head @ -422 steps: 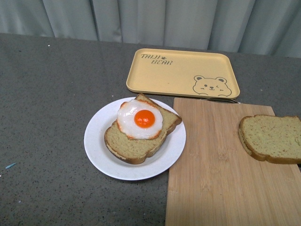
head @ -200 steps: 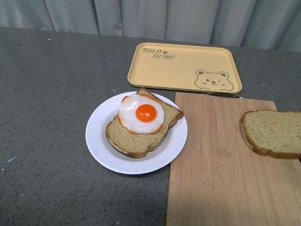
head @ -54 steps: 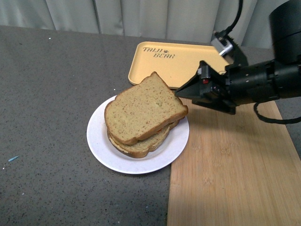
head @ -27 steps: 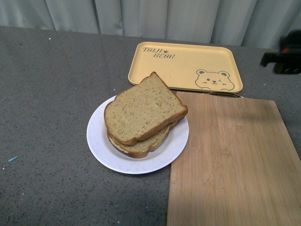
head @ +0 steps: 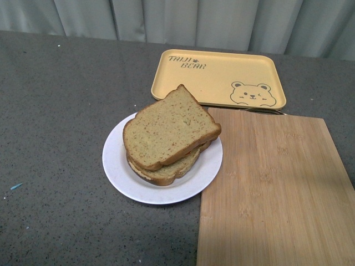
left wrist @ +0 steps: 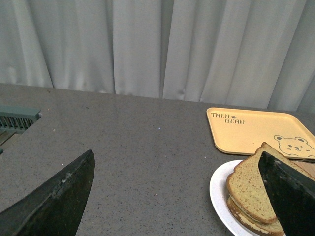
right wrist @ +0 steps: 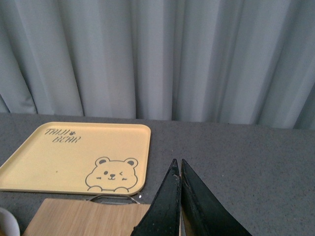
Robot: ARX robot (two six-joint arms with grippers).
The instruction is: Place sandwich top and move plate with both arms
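We find the sandwich top [head: 169, 127] lying flat on a lower slice [head: 166, 173] of the same tan bread. It is turned a little, so the slice beneath shows along its near and right edges. Its domed edge faces near-left and one corner points to the far side. Both slices sit on the white plate [head: 117, 166], which rests on the grey table [head: 55, 111], with its right rim lying over the left edge of the wooden cutting board [head: 272, 188]. The board takes up the near right of the scene. Just beyond its far edge lies the yellow tray [head: 219, 77] with a bear drawing in its near right corner, and behind that hangs a pale curtain [head: 166, 22].

In the left wrist view we see the left gripper [left wrist: 175, 153] released, its two dark fingers [left wrist: 54, 206] spread wide with only table between them. The plate [left wrist: 219, 194] and sandwich top [left wrist: 251, 184] lie beside the finger nearer the tray [left wrist: 246, 130].

In the right wrist view we see the right gripper [right wrist: 178, 162] clenched, its tips pressed together and grasping nothing. It hangs out of the overhead view, to the right of the tray [right wrist: 74, 155].
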